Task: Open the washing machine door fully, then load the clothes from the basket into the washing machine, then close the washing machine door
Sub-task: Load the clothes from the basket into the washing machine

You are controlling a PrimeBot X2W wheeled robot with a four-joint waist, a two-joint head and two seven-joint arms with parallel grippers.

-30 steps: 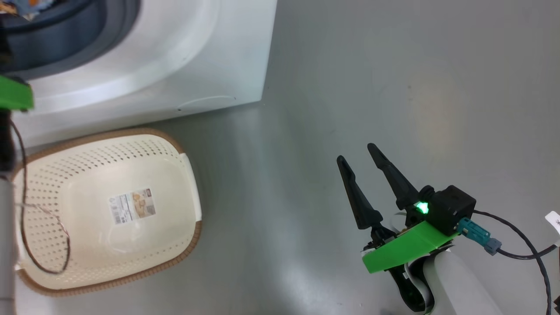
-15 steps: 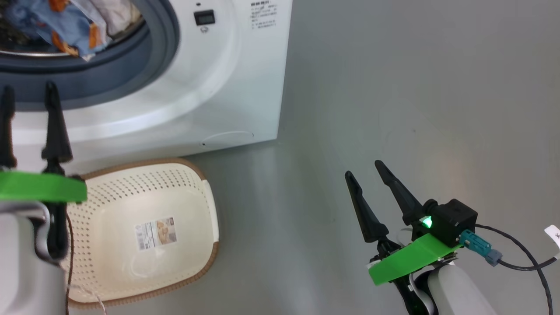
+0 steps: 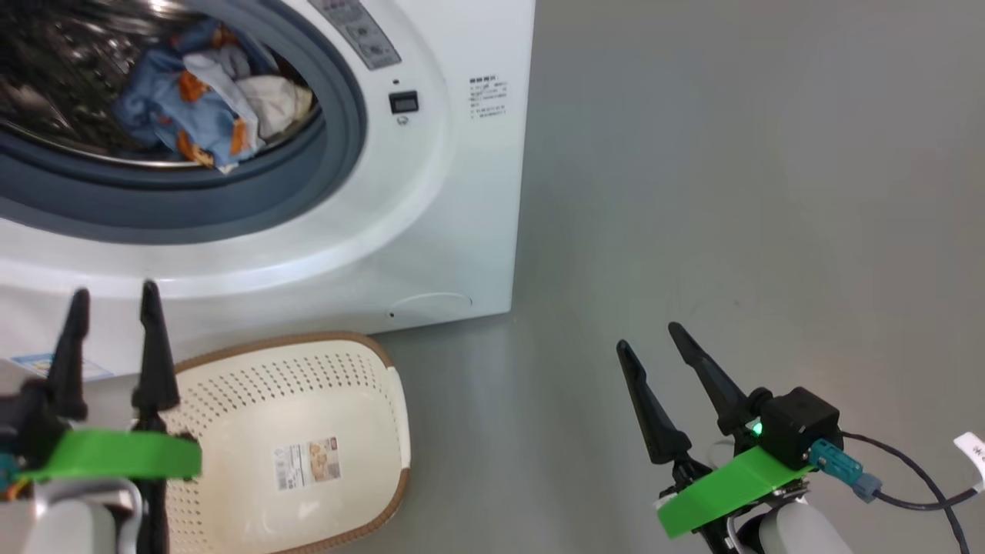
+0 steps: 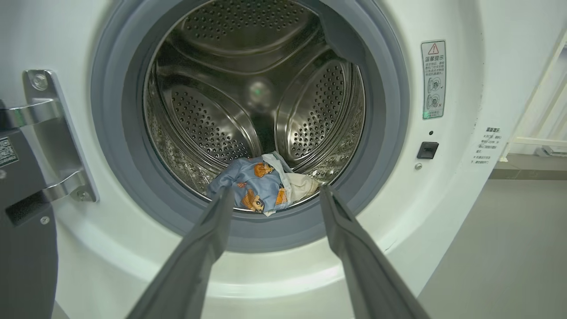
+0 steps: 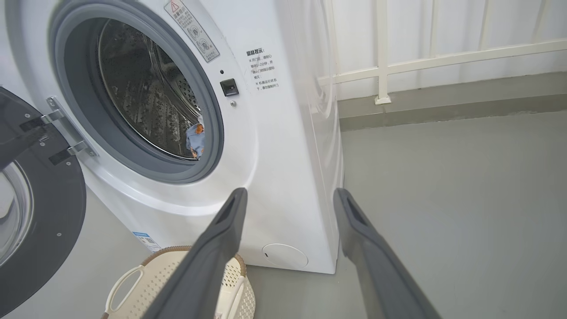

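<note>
**Head view.** Machine [image 3: 462, 192] sits upper left with its mouth open. Clothes [image 3: 200, 115] lie low in the drum [image 3: 69, 69]: blue cloth with orange print and a cream piece beside it. Basket [image 3: 292, 340] stands on the floor [image 3: 731, 192] just before the machine, with nothing in it but a label on its bottom. Left pincer [image 3: 114, 291] is at lower left by the basket's left rim, fingers wide, nothing between them. Right pincer [image 3: 649, 336] is at lower right over bare floor, well apart from the machine, also wide and empty.

**Left wrist view.** Left pincer [image 4: 275, 189] points straight at the drum mouth. The clothes show between its tips but look deeper in, not touched. Hinge [image 4: 53, 133] is bolted left of the mouth. Door [image 4: 22, 248] shows as a dark slab at the lower left edge, swung out.

**Right wrist view.** The door [image 5: 48, 212] hangs at the left edge with its inner face toward the camera: glossy black rim, part of the glass bowl. Its free edge is cut off, so I cannot tell how far it stands open. The hinge line slants from upper left to lower right.

**Judgement.** Loading looks done and closing remains. The door lies left of both pincers, and the left arm is the nearer. The move calls for getting outside the door's free edge and sweeping it right toward the mouth.
</note>
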